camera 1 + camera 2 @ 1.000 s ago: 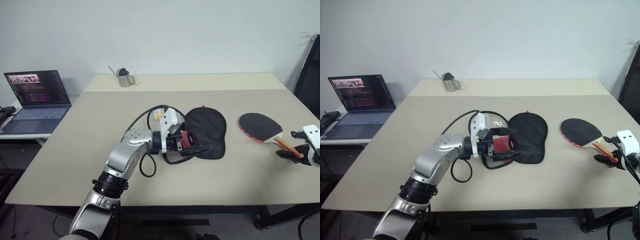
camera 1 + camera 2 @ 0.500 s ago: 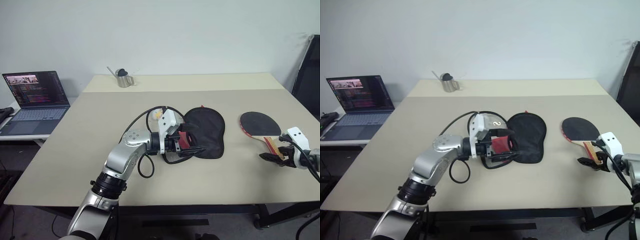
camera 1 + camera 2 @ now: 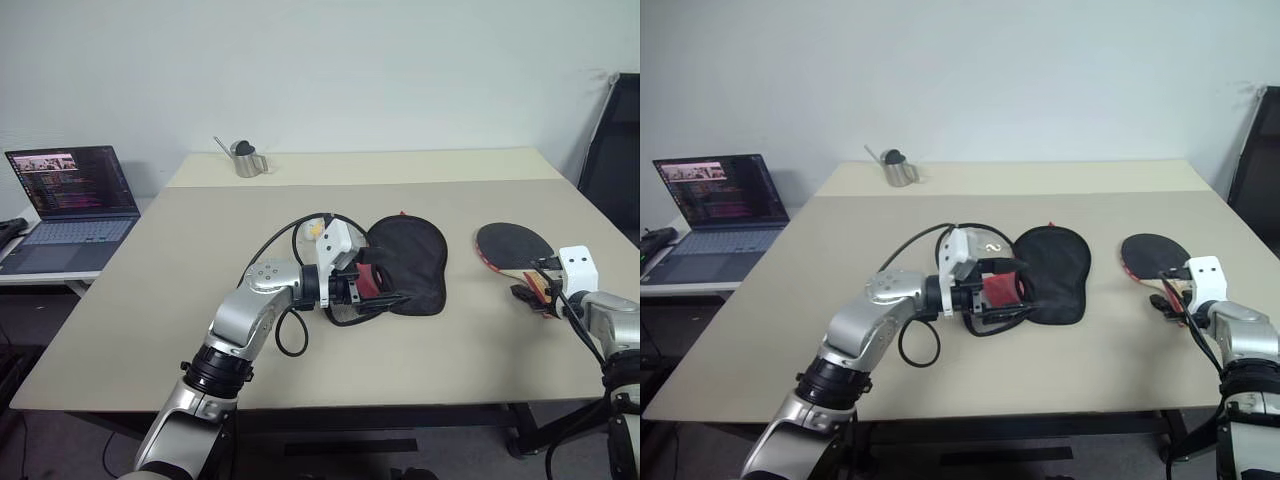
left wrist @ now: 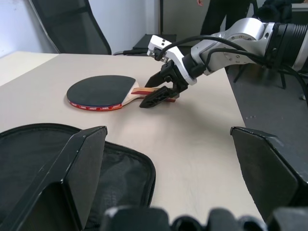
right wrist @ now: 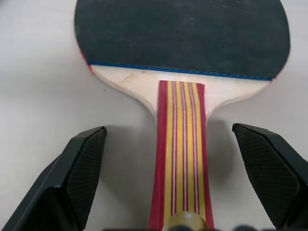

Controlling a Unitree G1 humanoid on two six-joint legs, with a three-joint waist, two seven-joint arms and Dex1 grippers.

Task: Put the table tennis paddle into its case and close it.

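A wide beige table (image 3: 150, 300) holds one table tennis paddle (image 3: 512, 245), one case (image 3: 410, 265) and one small metal watering can (image 3: 245, 157). The single paddle lies flat near the table's right edge, its round black rubber face up and its short wooden handle, striped red, pointing toward the robot. The one case, a black fabric pouch with a red part at its near end, lies at the table's middle, well apart from the paddle, its zippered edge parted so the inside shows in the left wrist view. Two robot arms reach over the table. The left gripper (image 3: 385, 296) points sideways at the case's near end, its two black fingers (image 4: 86, 168) spread wide, one just above the open flap, grasping nothing. The right gripper (image 4: 156, 96) is at the paddle's handle, its two fingers (image 5: 82, 168) standing wide on either side of the handle without pressing it. The watering can stands alone at the far left of the table. One open laptop (image 3: 65, 195) sits on a separate low desk to the left.
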